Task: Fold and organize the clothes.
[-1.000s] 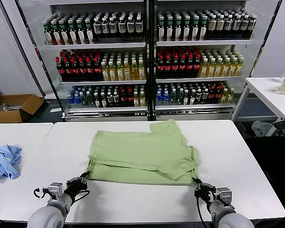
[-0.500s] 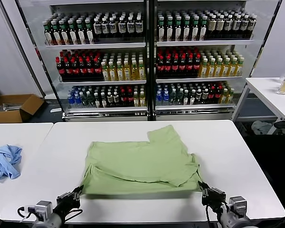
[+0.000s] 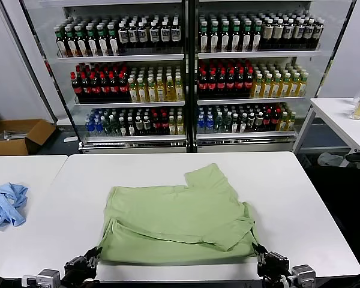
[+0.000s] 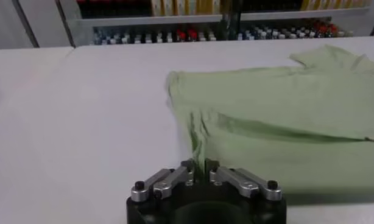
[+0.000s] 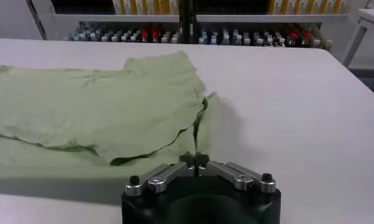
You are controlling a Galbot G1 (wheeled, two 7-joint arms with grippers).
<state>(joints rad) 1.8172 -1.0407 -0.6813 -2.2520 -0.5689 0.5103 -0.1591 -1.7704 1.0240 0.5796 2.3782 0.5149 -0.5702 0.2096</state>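
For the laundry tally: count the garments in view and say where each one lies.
2. The light green polo shirt lies folded on the middle white table, its near corners at both claws. The light blue garment lies crumpled on the left table. None else shows.

The polo shirt in the lower middle of the head view is a plain light green, unpatterned on the side that shows, with darker green shadow along its folds. It lies on a white worktop. At the left edge, a light blue garment sits on a second white worktop. The left hand and right hand at the bottom of the frame are black with silver-grey metal parts. Across the top, the glass-fronted cooler holds rows of bottles with dark, red, yellow and blue contents or labels. A brown cardboard box lies at mid-left.
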